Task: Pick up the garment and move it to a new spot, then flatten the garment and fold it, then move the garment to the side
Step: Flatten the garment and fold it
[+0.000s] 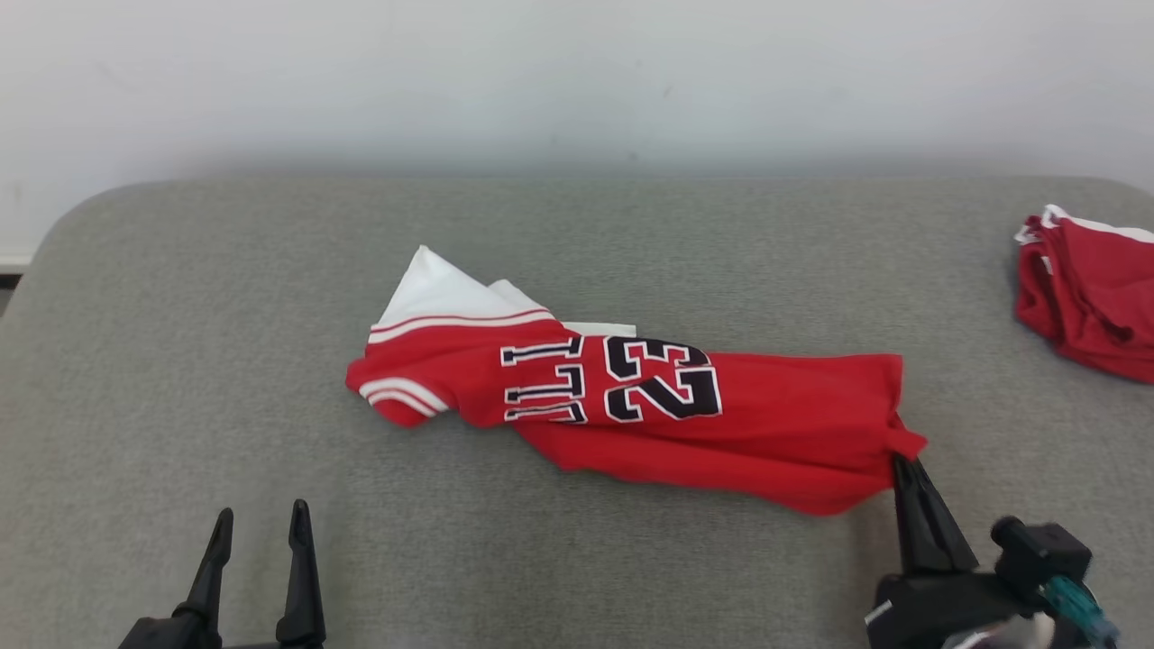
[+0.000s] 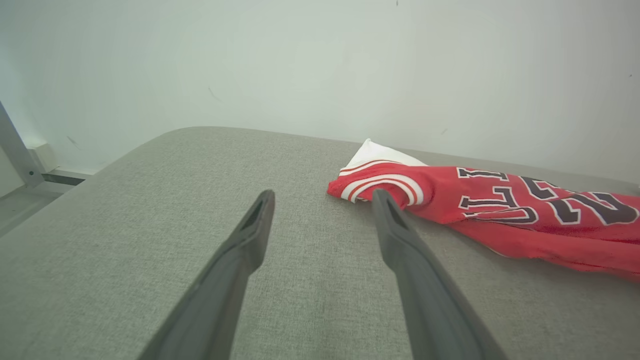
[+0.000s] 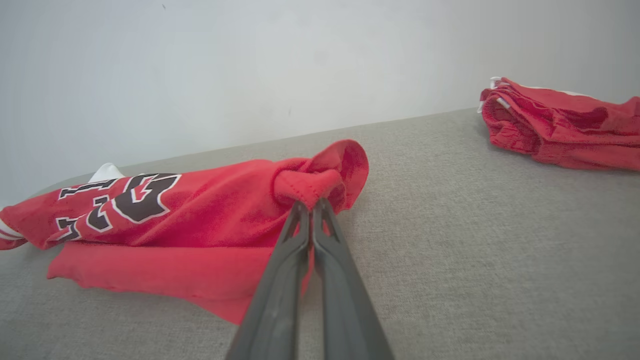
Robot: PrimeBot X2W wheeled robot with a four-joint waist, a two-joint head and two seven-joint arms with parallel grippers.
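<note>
Stretching out ahead of both grippers, a grey fabric-covered surface [image 1: 180, 379] is bounded by a pale wall [image 1: 577, 81] at its far edge and by rounded corners on either side. The red jersey [image 1: 721, 424] is laid crumpled and part-folded on it, running leftward from the right gripper [image 1: 902, 464] to a spot ahead and right of the left gripper [image 1: 261, 511]. A second heap of red cloth [image 1: 1091, 306] is seen well apart, ahead and to the right of the right gripper, near the surface's edge.

The right gripper's fingers are pressed together on a bunched corner of the hem [image 3: 305, 185], which is gathered into a knot at the tips. The left gripper is spread wide and empty, with the striped sleeve cuff [image 2: 400, 185] just beyond its right finger. Whether that finger touches the cuff cannot be told for sure from the wrist view.

The jersey is judged light, limp and loosely knit. It will droop rather than keep its shape, and from a single corner it is likely to trail and twist. A second hold is best taken at the sleeve end, nearest the left gripper, so the cloth can be lifted taut between two points. Ample bare room is offered left of and ahead of the left gripper. Less is offered to the right, where the red heap should be avoided.
</note>
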